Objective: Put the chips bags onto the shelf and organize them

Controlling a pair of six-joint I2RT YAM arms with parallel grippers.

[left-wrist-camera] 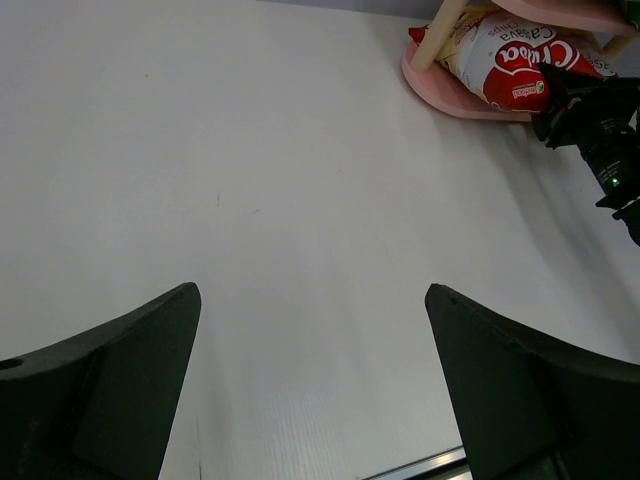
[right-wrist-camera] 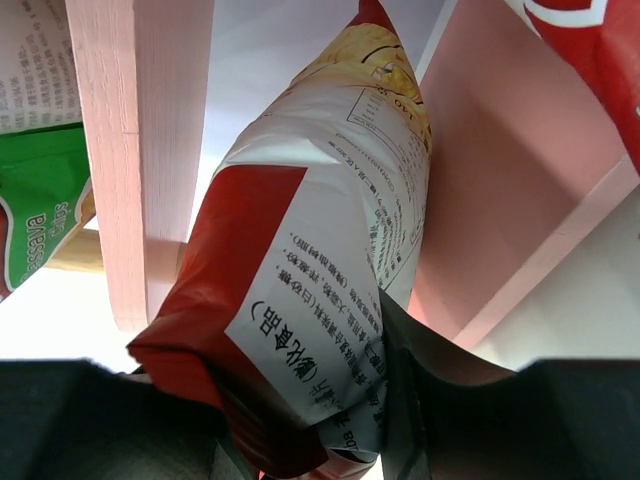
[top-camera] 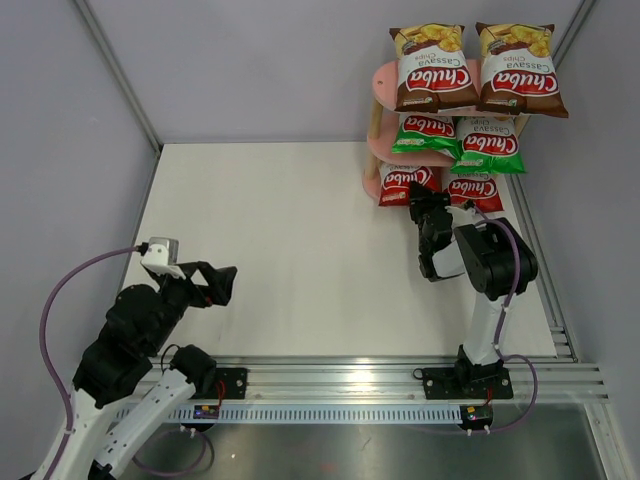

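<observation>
Top: high behind the near edge, looking down across the whole table (top-camera: 270,230) to the shelf (top-camera: 378,148) at far right. Left wrist: raised, well back, facing over the table toward the bottom board (left-wrist-camera: 440,85) and red bag (left-wrist-camera: 510,65) — both shared with top. Right wrist: hard against that same bag, rolled on its side past a shelf board.

Lab test cell, grey wall panels (top-camera: 250,70), aluminium rails (top-camera: 340,383)
</observation>
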